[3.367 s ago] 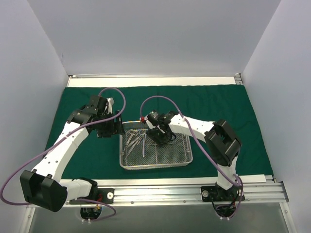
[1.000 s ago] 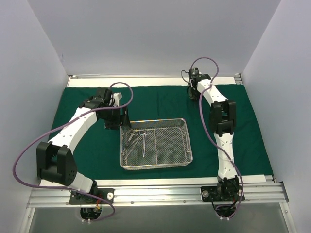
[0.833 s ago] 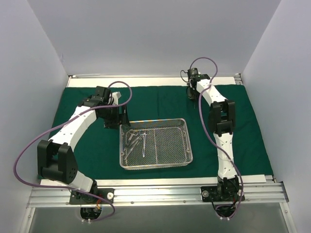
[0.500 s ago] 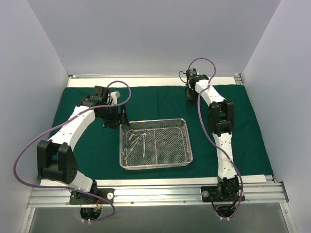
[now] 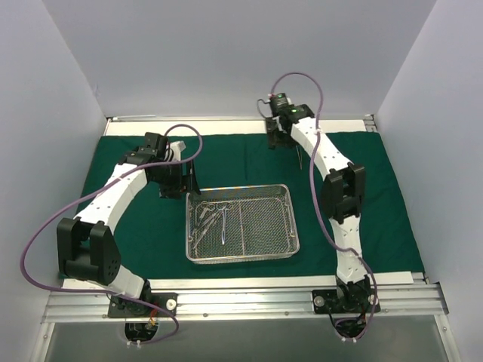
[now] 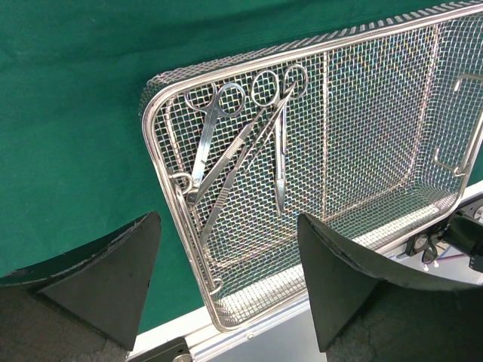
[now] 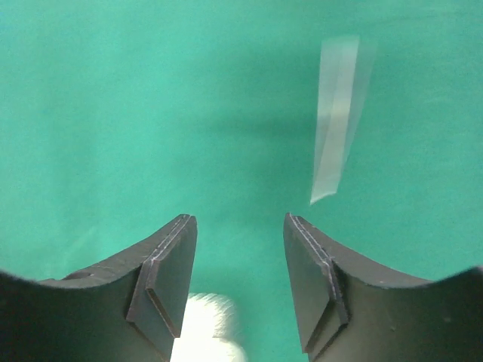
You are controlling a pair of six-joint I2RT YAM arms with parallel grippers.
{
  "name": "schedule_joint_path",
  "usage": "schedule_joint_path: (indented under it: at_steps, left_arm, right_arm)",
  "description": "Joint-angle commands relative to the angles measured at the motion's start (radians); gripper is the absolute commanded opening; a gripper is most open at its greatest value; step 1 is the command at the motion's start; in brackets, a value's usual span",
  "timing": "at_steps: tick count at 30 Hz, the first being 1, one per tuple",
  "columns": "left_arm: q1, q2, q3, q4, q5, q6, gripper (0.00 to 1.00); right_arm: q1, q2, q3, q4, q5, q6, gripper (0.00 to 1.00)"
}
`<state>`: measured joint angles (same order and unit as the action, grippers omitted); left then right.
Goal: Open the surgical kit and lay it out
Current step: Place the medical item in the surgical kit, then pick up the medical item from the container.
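Found the left gripper (image 6: pixel 228 226) spread wide, with nothing between the jaws. Saw the wire-mesh tray (image 6: pixel 155 143) just beyond those jaws, its rounded corner nearer the finger on the left of the wrist view and its long body running off past the other finger. Counted at least four tools lying flat inside the tray, straight ahead of the gap: one pair of scissors (image 6: pixel 207 143) toward the left-hand finger, at least two tweezers (image 6: pixel 234 162) crossing beside it, and a second pair (image 6: pixel 281 154) toward the right-hand finger. Noted their ring handles at the end farthest from the jaws. Noted the green cloth (image 6: pixel 68 113) under the tray and out past the left-hand finger.

Found the right gripper (image 7: pixel 239 222) partly open, gripping nothing, over bare cloth. Saw a steel piece (image 7: pixel 336 121) ahead of the jaws and off beyond the right-hand finger, clear of both fingers, tapering to a point toward the jaws. Could not tell through the blur whether tweezers or something else, nor whether touching the cloth.
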<state>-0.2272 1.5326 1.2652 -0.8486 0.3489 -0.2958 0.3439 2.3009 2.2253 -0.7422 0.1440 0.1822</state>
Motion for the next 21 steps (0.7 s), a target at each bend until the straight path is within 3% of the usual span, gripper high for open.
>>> schedule_joint_path:
  at_steps: [1, 9, 13, 21]
  left_arm:
    - [0.008, -0.049, 0.026, 0.005, 0.007, -0.015, 0.82]
    - [0.008, -0.129, -0.024, -0.027, -0.025, -0.06, 0.77]
    - [0.008, -0.186, -0.05, -0.063, -0.112, -0.109, 0.7]
    - [0.012, -0.273, -0.075, -0.164, -0.289, -0.158, 0.68]
  right_arm:
    - [0.18, -0.246, -0.183, -0.024, -0.173, 0.025, 0.48]
    - [0.412, -0.463, -0.504, 0.214, -0.259, 0.186, 0.43]
    - [0.478, -0.428, -0.518, 0.21, -0.262, 0.241, 0.43]
    - [0.504, -0.35, -0.549, 0.268, -0.27, 0.398, 0.36]
